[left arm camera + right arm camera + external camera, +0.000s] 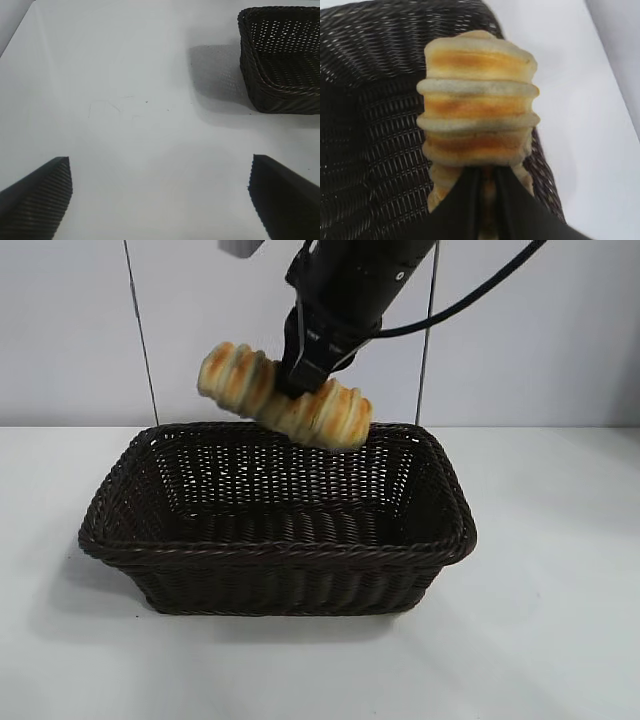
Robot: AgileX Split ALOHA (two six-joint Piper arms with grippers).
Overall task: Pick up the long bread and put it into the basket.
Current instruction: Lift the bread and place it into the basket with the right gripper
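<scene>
Over the basket (275,540) at twelve o'clock, my right gripper (305,380) clamps the long bread (285,395) mid-carry; next I should lower and release. My left gripper (160,200) idles with its fingers apart.

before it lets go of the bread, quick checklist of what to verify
1. Right gripper shut on the long bread, near its middle: ok.
2. Bread over the basket: ok, it hangs above the back half, tilted, with both ends inside the rim.
3. Bread low enough for a soft drop: not ok, it is above rim height.
4. Basket interior free of other items: ok as far as it shows.
5. Left gripper open and away from the basket, over the table: ok.
</scene>
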